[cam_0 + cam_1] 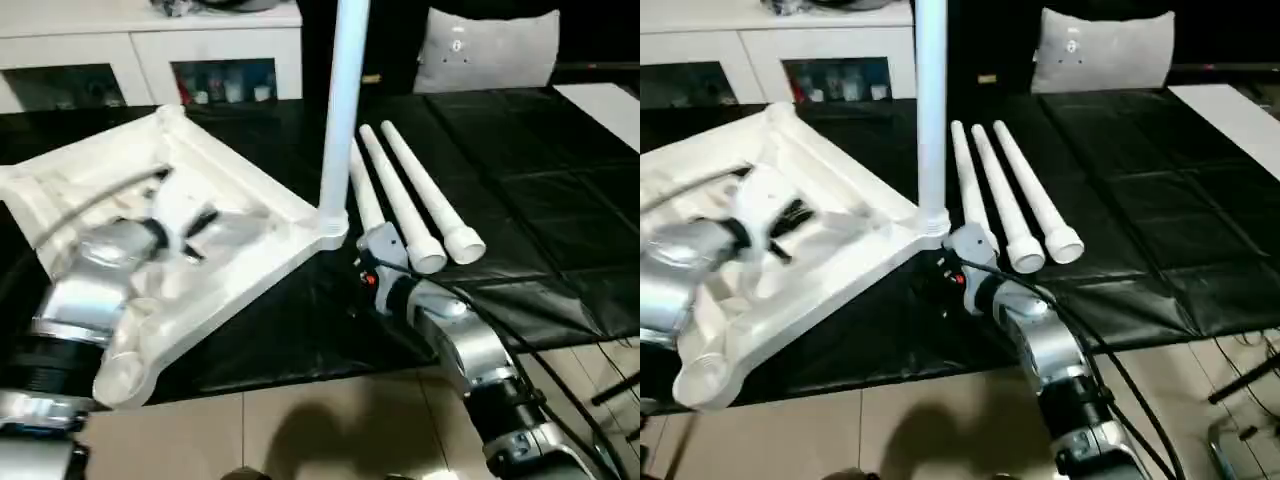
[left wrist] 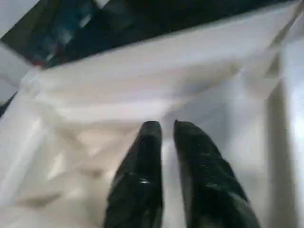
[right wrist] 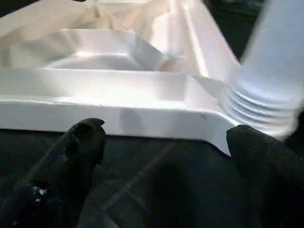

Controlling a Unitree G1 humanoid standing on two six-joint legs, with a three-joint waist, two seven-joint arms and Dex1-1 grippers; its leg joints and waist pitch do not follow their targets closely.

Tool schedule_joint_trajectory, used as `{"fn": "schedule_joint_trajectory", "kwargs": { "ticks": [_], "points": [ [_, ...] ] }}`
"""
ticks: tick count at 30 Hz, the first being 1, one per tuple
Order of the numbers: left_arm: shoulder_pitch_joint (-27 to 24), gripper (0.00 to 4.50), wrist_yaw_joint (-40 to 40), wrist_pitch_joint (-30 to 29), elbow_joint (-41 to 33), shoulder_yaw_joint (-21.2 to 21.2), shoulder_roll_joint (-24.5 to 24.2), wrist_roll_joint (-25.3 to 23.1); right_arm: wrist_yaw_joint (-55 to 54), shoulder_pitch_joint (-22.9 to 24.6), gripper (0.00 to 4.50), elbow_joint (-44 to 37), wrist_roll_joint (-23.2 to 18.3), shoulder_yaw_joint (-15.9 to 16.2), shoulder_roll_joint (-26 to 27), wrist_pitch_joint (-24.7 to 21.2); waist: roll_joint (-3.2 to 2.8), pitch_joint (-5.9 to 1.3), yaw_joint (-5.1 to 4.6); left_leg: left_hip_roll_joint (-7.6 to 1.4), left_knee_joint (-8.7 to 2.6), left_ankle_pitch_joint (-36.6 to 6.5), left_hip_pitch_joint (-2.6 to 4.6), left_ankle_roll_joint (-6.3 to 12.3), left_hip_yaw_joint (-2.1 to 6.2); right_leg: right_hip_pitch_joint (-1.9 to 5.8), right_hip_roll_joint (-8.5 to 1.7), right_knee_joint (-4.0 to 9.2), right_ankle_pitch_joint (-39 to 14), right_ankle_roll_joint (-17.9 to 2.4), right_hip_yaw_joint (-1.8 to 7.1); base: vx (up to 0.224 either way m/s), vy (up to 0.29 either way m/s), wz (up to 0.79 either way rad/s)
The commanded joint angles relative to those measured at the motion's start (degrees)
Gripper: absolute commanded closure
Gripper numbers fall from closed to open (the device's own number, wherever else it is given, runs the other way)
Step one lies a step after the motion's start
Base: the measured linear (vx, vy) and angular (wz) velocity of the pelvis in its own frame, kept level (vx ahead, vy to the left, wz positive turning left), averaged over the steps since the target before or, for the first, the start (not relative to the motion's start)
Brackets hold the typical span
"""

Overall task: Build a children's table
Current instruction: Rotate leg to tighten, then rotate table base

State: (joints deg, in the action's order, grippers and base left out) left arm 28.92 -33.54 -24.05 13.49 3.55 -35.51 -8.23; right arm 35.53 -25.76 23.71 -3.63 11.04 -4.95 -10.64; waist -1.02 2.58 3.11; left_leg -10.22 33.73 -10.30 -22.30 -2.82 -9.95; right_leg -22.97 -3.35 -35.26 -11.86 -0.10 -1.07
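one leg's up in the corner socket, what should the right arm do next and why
Probably reach to the nearest of the three loose legs on the black mat. The right gripper is open and empty beside the standing leg, and the tabletop has other sockets unfilled.

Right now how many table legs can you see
4. One leg stands upright in the tabletop corner socket; three loose legs lie side by side on the black mat right of it.

No readable text, labels, brands or numbers anywhere. The grey cushion (image 1: 487, 48) carries a small white mark, too small to make out as letters or a sign.
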Motion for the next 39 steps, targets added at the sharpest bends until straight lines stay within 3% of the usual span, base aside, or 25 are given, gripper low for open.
{"fn": "schedule_joint_trajectory", "kwargs": {
  "ticks": [1,10,12,25,32,39],
  "points": [
    [-0.8,4.13,-0.9,-1.8,-0.5,-0.8,-2.8,-1.8,0.5,-0.6,0.0,1.2,0.9,0.9,0.1,-0.3,-0.8,-3.57,-0.03,-2.35,-3.84,-8.6,1.54,-0.1,0.86,2.44,-3.53,2.99,0.4,-12.6,1.68,0.0,0.0,0.0],
    [-5.9,4.41,-0.2,-5.2,1.6,-0.6,-11.1,-6.0,1.0,-2.8,0.0,4.2,1.7,2.4,1.1,0.1,-1.23,-3.53,0.2,-2.33,-4.06,-11.0,1.65,-1.65,1.01,2.31,-3.61,2.96,0.1,-12.6,1.71,0.0,0.0,0.0],
    [-6.4,4.41,-1.1,-6.0,0.6,-0.4,-11.6,-5.7,0.9,-3.3,0.0,5.3,1.8,2.6,1.4,0.4,-0.82,-3.47,0.28,-2.35,-4.07,-11.0,1.66,-1.54,0.91,2.21,-3.6,3.03,-0.1,-12.9,1.77,0.0,0.0,0.0],
    [-11.0,4.41,-7.5,-12.5,-3.8,2.5,-15.5,-6.2,0.0,-7.8,0.0,13.5,2.8,3.0,4.1,2.2,-1.32,-3.56,0.16,-2.35,-4.05,-10.6,1.62,-1.62,1.04,2.23,-3.83,2.77,0.4,-13.7,1.76,0.0,0.0,0.0],
    [-14.7,4.41,-18.6,-13.5,-12.3,4.5,-17.4,0.6,-1.6,-11.3,0.0,21.0,3.0,2.3,6.6,4.5,-1.43,-3.45,0.16,-2.4,-4.12,-11.8,1.75,-2.29,0.92,2.08,-3.81,2.74,0.1,-14.7,1.79,0.0,0.0,0.0],
    [-19.0,4.41,-29.5,-9.9,-20.7,5.2,-17.7,9.1,-2.3,-14.1,0.0,26.3,3.0,1.8,8.1,6.2,-1.32,-3.38,0.16,-2.42,-4.27,-12.6,1.78,-2.61,0.87,2.06,-3.71,2.73,-1.7,-14.3,1.8,0.0,0.0,0.0]
  ]
}}
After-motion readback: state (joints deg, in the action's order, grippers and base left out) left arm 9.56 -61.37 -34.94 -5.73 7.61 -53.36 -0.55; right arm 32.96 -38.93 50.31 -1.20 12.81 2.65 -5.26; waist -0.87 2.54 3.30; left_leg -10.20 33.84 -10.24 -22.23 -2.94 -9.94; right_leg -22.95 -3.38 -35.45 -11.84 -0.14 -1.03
